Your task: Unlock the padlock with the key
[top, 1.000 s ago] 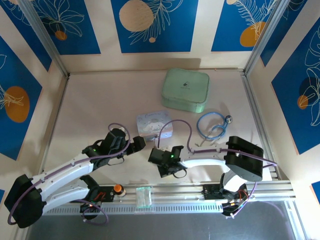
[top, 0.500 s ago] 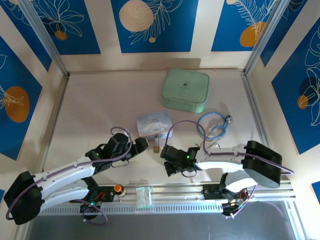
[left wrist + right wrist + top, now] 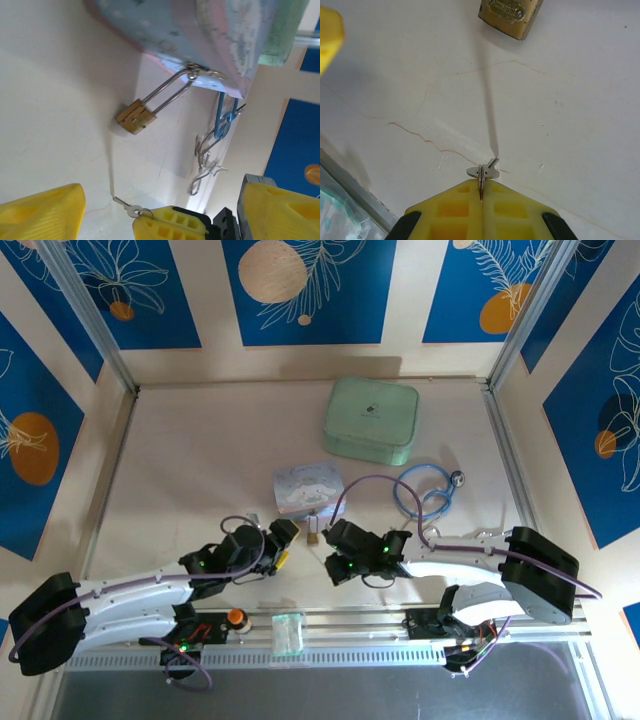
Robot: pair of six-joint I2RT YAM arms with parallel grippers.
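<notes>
1. Overhead view: layout. The table (image 3: 200, 460) carries a green case (image 3: 370, 420) at the far side. A pastel tin (image 3: 308, 487) lies nearer the arms, and a blue stethoscope (image 3: 425, 492) lies to the right of the tin. Both arms reach inward and meet just in front of the tin. The left gripper (image 3: 280, 537) and the right gripper (image 3: 330, 540) flank the padlock (image 3: 314, 536). At this scale the padlock is a small brass speck touching the near edge of the tin, and its lock state cannot be read.

2. Left wrist view: detail that the overhead view is too coarse to give. The brass body of the padlock (image 3: 136, 116) rests on the table. Its shackle (image 3: 167, 92) passes through the clasp (image 3: 200, 74) on the edge of the tin. The yellow fingers (image 3: 42, 212) of the left gripper stand wide apart, released, with nothing clamped between them. The right gripper (image 3: 167, 222) enters from below, and the key (image 3: 127, 206) projects from its tip.

3. Right wrist view: the grip itself. The right gripper (image 3: 481, 197) is clenched on the key (image 3: 484, 171), which sits pinched between the two yellow pads. The key points toward the padlock (image 3: 510, 15) at the top edge. Bare table lies between the two, so the key is apart from the padlock.
</notes>
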